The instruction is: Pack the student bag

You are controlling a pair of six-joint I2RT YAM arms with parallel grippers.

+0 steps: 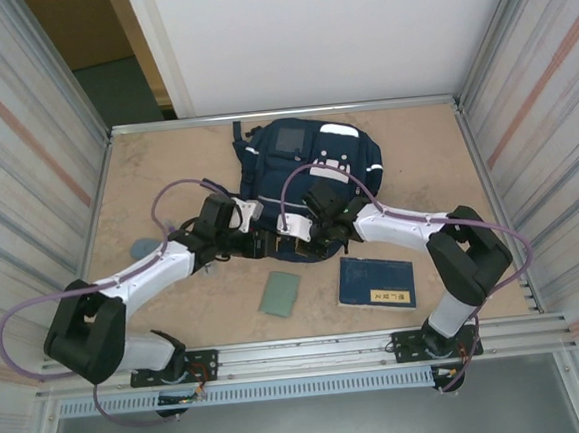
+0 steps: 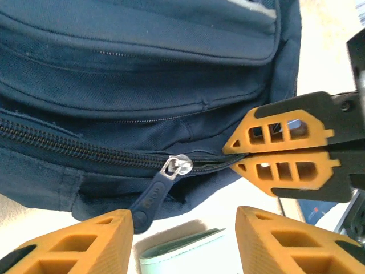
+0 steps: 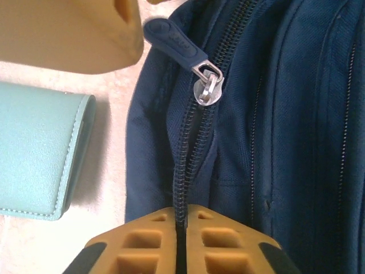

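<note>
With the right end effector [image 3: 181,220] clamped, seemingly on the student bag [image 3: 274,114] zipper seam [image 3: 181,171], the open left end effector [image 2: 185,231] should pinch the pull tab [image 2: 149,197] squarely.

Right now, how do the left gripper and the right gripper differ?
The left gripper is open, by the zipper pull; the right gripper is shut. The left gripper holds nothing; the right gripper pinches the student bag along its zipper. Both are orange-fingered.
</note>
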